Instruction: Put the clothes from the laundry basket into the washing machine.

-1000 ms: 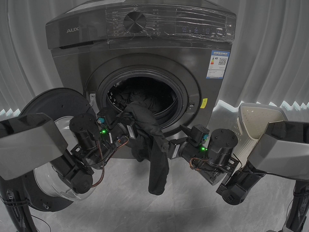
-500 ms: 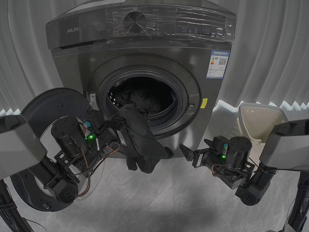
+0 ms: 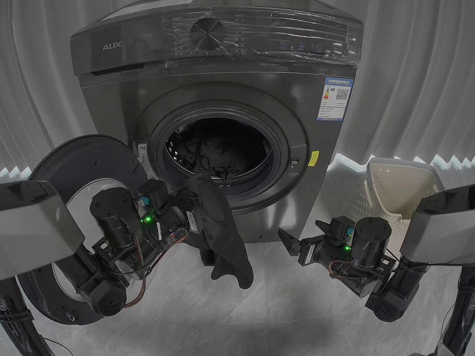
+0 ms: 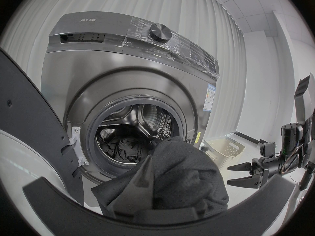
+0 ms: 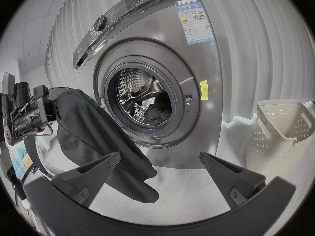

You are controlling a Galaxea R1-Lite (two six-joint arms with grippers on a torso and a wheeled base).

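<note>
The garment (image 3: 223, 231), released by the now-wide right end effector (image 3: 293, 241), was held by the left end effector (image 3: 194, 212) outside the drum (image 3: 220, 147).

Head: high, facing down at the washing machine (image 3: 222, 90).
Wrists: low, close, both facing its open drum (image 4: 151, 115).

You see a pale grey marbled tile floor (image 3: 277, 317) carrying the dark grey front-loading washing machine (image 3: 217, 90), with the cream perforated plastic laundry basket (image 3: 396, 184) to its right.
</note>
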